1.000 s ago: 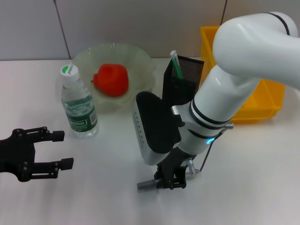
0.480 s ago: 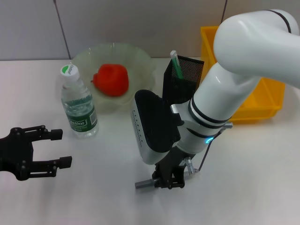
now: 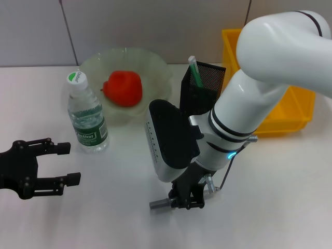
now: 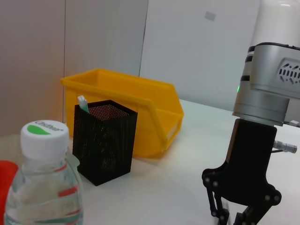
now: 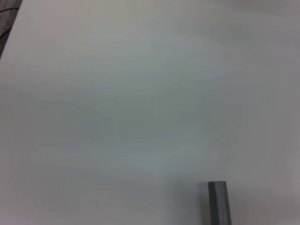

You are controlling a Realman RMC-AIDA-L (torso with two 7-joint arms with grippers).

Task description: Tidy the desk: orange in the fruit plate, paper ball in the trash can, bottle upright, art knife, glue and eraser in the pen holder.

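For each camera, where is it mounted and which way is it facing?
Head view: on the head, looking down at the desk; both arms show.
Left wrist view: on the left arm, facing the pen holder, trash can and right pincer.
Right wrist view: facing bare desk and a grey bar.
Head and left wrist views share the bottle.

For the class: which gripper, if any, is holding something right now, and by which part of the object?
The right gripper is shut on a grey art knife, near one end; the other end sticks out. The left gripper is open, holding nothing.

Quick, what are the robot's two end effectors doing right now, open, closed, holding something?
Left end effector: open, empty, low over the table.
Right end effector: closed on a grey art knife down at the table.
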